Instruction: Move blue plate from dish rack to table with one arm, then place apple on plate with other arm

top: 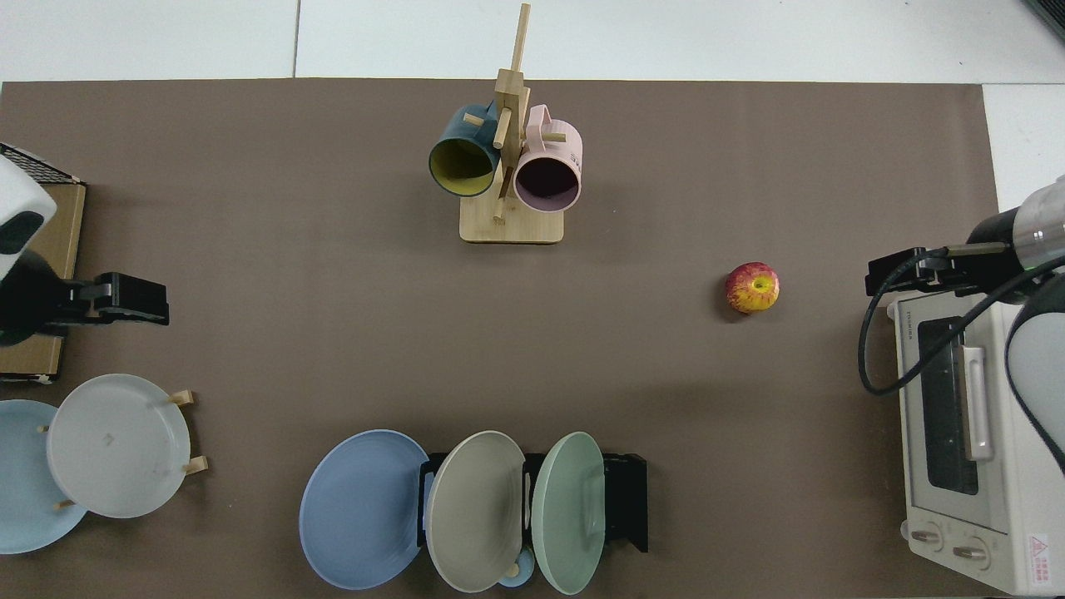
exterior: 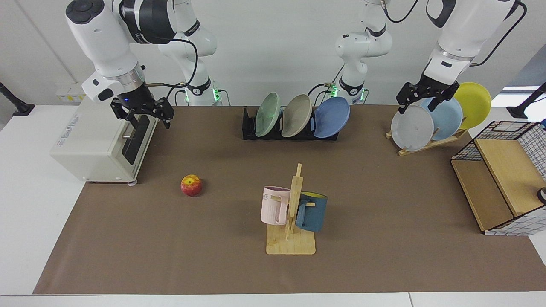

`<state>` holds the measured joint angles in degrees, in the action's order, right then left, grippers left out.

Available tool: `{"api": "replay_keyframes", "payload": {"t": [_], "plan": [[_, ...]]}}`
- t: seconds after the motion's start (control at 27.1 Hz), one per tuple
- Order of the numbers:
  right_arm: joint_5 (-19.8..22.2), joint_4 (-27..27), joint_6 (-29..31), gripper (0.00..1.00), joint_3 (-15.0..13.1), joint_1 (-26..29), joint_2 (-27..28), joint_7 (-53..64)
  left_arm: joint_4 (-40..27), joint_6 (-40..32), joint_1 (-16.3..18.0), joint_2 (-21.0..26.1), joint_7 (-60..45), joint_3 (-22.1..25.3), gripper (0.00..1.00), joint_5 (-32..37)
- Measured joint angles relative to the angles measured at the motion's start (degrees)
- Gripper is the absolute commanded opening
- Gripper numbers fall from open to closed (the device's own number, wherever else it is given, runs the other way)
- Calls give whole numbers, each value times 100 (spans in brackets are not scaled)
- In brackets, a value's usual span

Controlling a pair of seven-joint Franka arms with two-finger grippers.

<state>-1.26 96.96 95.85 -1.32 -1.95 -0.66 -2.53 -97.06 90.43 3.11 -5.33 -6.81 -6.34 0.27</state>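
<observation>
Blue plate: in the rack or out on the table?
In: the blue plate leans at the end of the rack, untouched.

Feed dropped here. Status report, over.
Both end effectors open, empty: right by toaster oven, left over wooden plate stand. Blue plate racked, apple on mat. Path clear.

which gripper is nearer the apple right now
Right. The right gripper hangs open above the toaster oven's front edge, just beyond the apple. The left gripper is across the table, open over the wooden plate stand.
</observation>
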Motion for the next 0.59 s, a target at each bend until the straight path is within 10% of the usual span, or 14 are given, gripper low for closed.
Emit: {"api": "replay_keyframes", "payload": {"t": [0.59], "plan": [[9, -235, 1274, 100, 77, -171, 1189, -5, -2430, 550, -422, -1768, -1526, -1344, 100, 788]]}}
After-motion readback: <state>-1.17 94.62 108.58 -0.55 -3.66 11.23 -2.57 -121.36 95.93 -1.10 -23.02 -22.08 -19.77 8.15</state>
